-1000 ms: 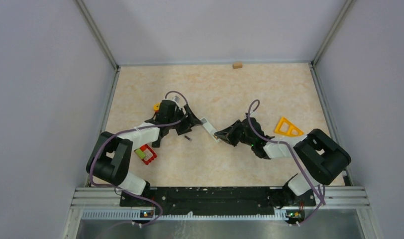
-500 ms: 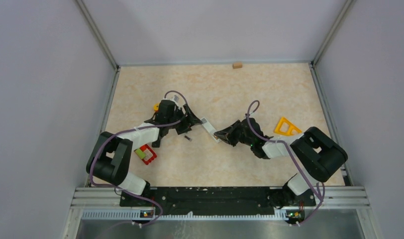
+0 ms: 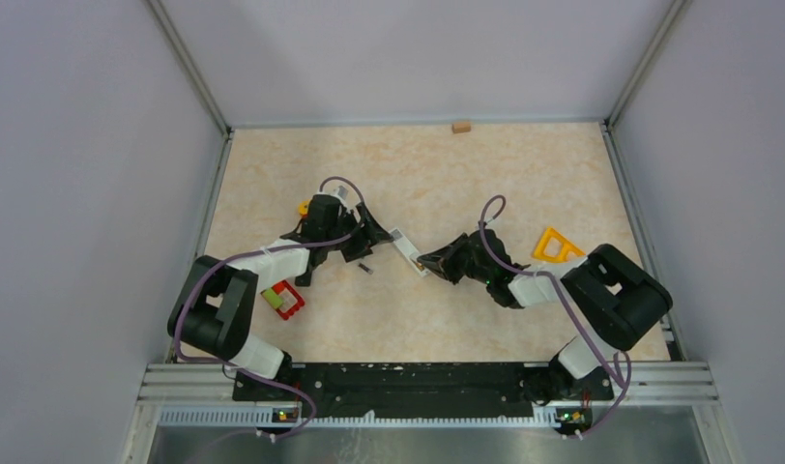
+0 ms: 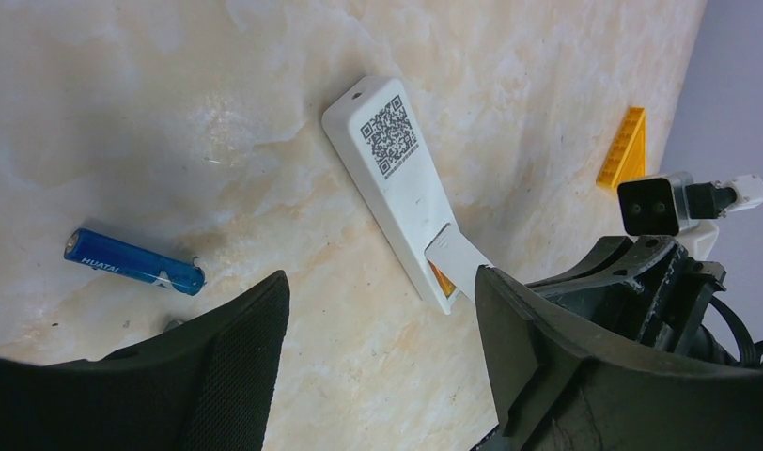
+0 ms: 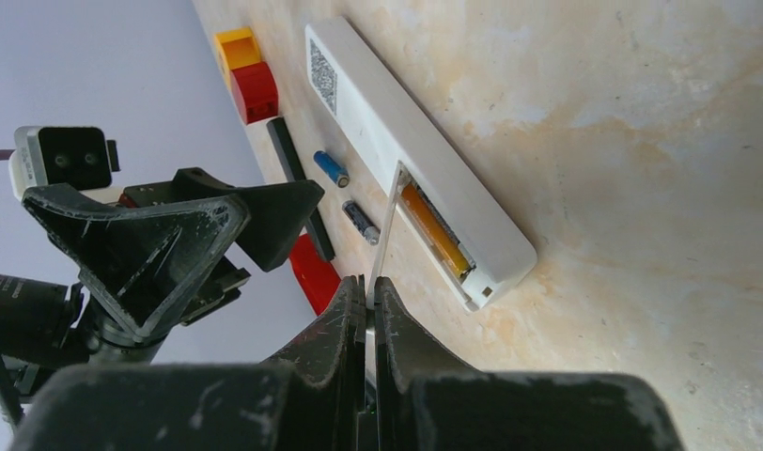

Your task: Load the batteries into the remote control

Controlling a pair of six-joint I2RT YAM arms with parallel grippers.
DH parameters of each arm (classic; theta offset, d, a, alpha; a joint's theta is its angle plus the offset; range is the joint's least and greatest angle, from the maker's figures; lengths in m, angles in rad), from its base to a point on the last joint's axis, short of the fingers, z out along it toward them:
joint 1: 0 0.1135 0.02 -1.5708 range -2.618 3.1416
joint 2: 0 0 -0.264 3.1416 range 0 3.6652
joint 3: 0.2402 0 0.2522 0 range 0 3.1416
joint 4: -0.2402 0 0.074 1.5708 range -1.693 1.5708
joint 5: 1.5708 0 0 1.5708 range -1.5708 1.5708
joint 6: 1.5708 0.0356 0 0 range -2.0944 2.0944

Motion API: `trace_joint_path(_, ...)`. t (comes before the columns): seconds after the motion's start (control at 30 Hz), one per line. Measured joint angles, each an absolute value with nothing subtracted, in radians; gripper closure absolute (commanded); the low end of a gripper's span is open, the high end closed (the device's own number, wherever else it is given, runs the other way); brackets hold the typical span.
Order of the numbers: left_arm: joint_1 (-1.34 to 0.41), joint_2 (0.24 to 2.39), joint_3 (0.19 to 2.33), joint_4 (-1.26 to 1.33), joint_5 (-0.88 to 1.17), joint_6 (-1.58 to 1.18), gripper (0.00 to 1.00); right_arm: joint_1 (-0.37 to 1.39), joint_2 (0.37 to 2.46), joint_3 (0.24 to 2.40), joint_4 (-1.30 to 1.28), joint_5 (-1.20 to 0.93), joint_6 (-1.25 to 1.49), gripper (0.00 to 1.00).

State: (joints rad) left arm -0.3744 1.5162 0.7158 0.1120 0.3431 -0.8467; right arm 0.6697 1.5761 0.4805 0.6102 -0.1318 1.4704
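Observation:
The white remote (image 3: pixel 405 248) lies back up on the table between my grippers, its compartment open at the near end. An orange battery (image 5: pixel 435 231) sits inside the compartment; it also shows in the left wrist view (image 4: pixel 441 279). My right gripper (image 5: pixel 368 282) is shut on the thin white battery cover (image 5: pixel 387 221), which stands edge-up at the remote's compartment. A blue battery (image 4: pixel 133 263) and a dark battery (image 5: pixel 362 223) lie loose beside the remote (image 5: pixel 406 141). My left gripper (image 4: pixel 382 282) is open and empty, just above the table next to the remote (image 4: pixel 392 174).
A slim black bar (image 5: pixel 298 183) and red and yellow blocks (image 5: pixel 246 70) lie past the batteries. An orange triangular piece (image 3: pixel 560 247) lies beyond my right arm. A red toy (image 3: pixel 283 300) lies near the left arm, and a small tan block (image 3: pixel 460 126) at the back wall.
The right arm's elbow has shifted slightly left. The grippers, the remote and the batteries hold their places.

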Motion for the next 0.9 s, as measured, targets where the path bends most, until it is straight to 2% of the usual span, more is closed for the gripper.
trace_joint_path(0.5,-0.374,1.524,0.716,0.121,0.363,-0.854,0.25,0.662,1.624,0.479,0.672,-0.165,1.505,1.00)
trace_joint_path(0.77,-0.374,1.563,0.702,0.152,0.403,-0.868,0.26,0.662,1.622,0.471,0.639,-0.161,1.521,0.89)
trace_joint_path(0.9,-0.374,1.564,0.701,0.164,0.408,-0.871,0.26,0.662,1.622,0.474,0.585,-0.150,1.519,0.81)
